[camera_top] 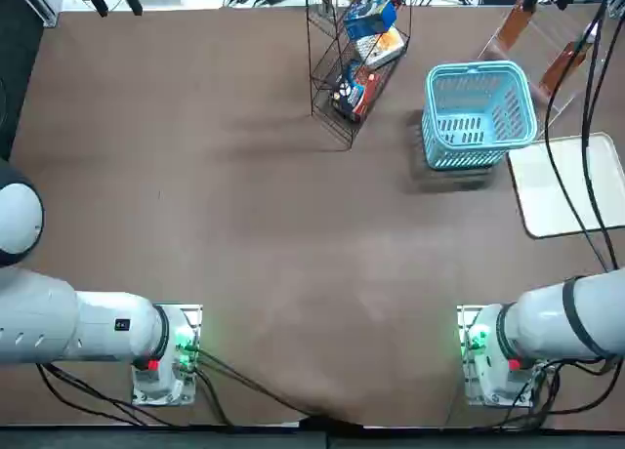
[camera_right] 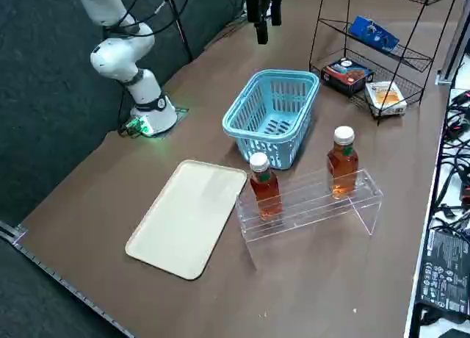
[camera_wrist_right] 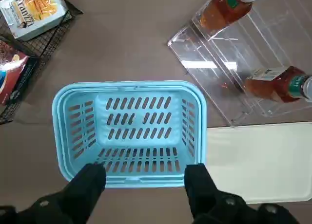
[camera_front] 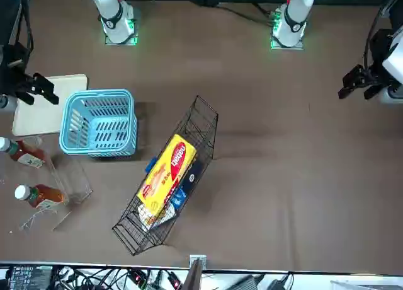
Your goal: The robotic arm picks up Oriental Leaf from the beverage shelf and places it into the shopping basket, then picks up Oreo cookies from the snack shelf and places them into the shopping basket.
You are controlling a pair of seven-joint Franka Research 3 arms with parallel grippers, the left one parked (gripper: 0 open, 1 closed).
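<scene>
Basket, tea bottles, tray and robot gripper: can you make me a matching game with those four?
1. Basket
2. Tea bottles
3. Tray
4. Right gripper

A. On the clear stand
B. Open, up above the table
C. Light blue, with nothing inside
D. Cream and flat

Right pairs: 1-C, 2-A, 3-D, 4-B

Here's the right gripper (camera_wrist_right: 145,171) above the shopping basket (camera_right: 277,75), its 2 fingers spread, and the basket's open mouth leaves a way down inside the rim. Bare table (camera_top: 386,190) gives a lane between basket and snack shelf (camera_right: 422,58), whose wire posts and tiers block sideways entry, while 2 upright bottles (camera_right: 343,167) obstruct low passes over the beverage shelf (camera_right: 308,209).
</scene>
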